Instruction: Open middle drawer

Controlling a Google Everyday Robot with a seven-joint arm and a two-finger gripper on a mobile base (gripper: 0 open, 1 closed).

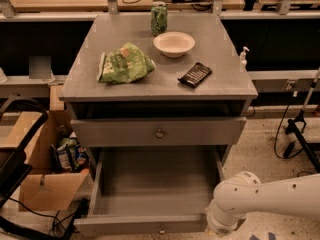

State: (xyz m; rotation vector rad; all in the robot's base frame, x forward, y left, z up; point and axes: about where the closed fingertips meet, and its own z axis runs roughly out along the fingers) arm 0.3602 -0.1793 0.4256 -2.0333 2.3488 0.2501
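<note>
The grey cabinet (160,79) has a dark slot under its top. Below the slot, the middle drawer (125,132) is a wide flat grey front with a small round knob (159,133), and it looks closed. Under it, the bottom drawer (150,189) is pulled far out and empty, with its front edge and knob (161,229) at the bottom of the camera view. My white arm (260,199) comes in from the lower right and ends beside the open bottom drawer's right front corner. My gripper is out of view below the frame.
On the cabinet top lie a green chip bag (122,64), a white bowl (174,43), a green can (159,18) and a dark snack bar (195,74). An open cardboard box (47,179) stands on the left floor. Cables and a stand (300,129) are on the right.
</note>
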